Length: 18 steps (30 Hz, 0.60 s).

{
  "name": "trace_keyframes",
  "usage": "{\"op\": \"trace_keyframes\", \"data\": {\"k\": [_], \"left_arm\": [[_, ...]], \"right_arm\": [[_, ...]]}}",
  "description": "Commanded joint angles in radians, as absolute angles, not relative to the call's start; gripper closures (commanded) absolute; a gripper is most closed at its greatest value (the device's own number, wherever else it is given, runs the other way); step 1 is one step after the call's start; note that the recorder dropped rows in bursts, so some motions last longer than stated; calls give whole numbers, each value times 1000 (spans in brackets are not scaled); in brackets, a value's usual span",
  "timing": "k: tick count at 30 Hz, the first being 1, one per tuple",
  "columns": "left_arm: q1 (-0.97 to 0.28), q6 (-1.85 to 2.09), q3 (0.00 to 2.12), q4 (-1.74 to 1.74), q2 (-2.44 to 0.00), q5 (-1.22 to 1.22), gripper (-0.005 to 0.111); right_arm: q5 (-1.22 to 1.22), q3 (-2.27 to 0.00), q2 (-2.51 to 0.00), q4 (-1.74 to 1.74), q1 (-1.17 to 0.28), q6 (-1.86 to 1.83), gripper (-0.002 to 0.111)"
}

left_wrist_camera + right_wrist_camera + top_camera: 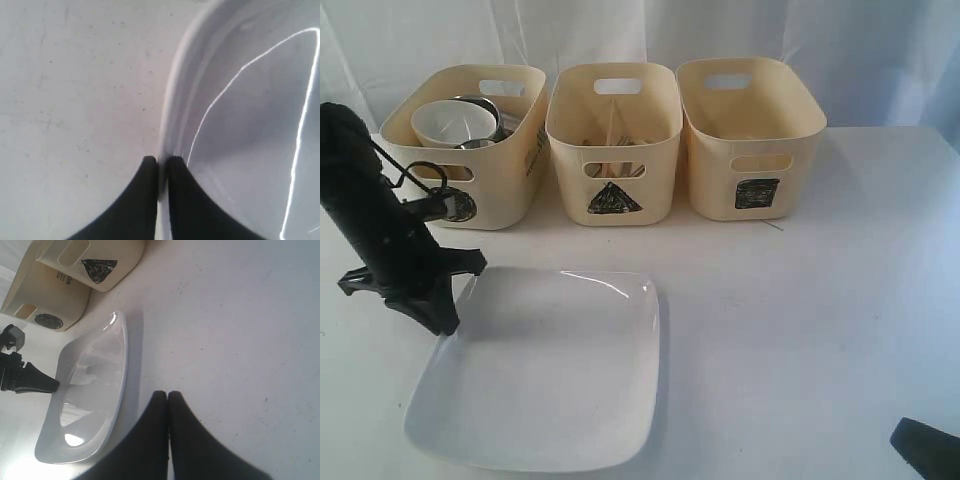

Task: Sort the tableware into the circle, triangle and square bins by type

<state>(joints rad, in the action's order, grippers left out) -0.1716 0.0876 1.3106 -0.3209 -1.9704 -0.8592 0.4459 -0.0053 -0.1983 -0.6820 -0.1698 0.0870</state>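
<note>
The large white square plate (550, 370) lies on the table near the front left. My left gripper (445, 320) has come down at the plate's left edge. In the left wrist view the black fingers (150, 185) are shut on the plate's rim (170, 115), one outside and one inside. My right gripper (167, 395) is shut with nothing in it, over bare table beside the plate (90, 390); only its tip (925, 445) shows at the front right corner. The circle bin (500, 200) holds a white cup (448, 122) and a steel bowl (485, 105). Wooden sticks (610, 150) show inside the triangle bin (650, 190).
The three cream bins stand in a row at the back of the table, the square bin (720, 190) on the right. A white curtain hangs behind them. The left arm (370, 200) rises in front of the circle bin.
</note>
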Motion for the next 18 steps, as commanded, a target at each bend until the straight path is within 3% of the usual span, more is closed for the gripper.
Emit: {"op": "trace_keyframes", "data": {"k": [1, 18], "left_arm": [[-176, 77, 1303, -333, -1965, -847, 107], [-176, 90, 1303, -332, -1965, -839, 107]], "right_arm": [[441, 0, -192, -679, -173, 88, 108], [441, 0, -192, -679, -173, 88, 108]]}}
